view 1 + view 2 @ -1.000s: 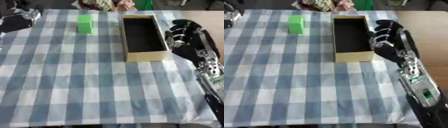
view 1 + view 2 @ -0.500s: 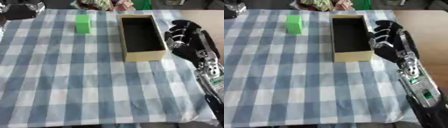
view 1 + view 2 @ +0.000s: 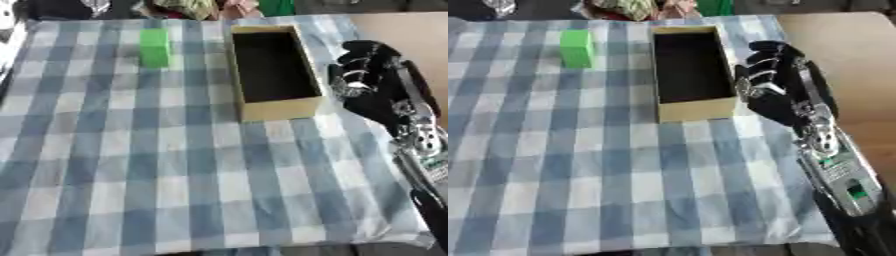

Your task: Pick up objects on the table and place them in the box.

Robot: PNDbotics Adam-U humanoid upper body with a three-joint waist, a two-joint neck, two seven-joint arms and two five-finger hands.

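Your right hand (image 3: 773, 90) sits just beside the box's (image 3: 271, 107) right wall, near its front corner, fingers curled in, holding nothing. Forearm runs back to the lower right corner of view. Left hand: silver wrist shows at the far left edge, part of the dark hand along the top edge, can't tell its fingers.

Green block (image 3: 155, 47) stands on the far left part of the desk, well apart from the box, one cloth stripe column between them. Nothing lies between block and box.

Box is open-topped, tan walls, dark inside, long axis running away from you. Can't see anything in it.

Blue-and-white checked cloth (image 3: 131, 160) covers the desk; whole near half is bare cloth. Cloth's front edge shows at the bottom of view, right edge hangs by your forearm. Bare wood desk (image 3: 842, 45) shows right of the cloth.

Patterned clutter (image 3: 632, 7) past the far edge, blurred.
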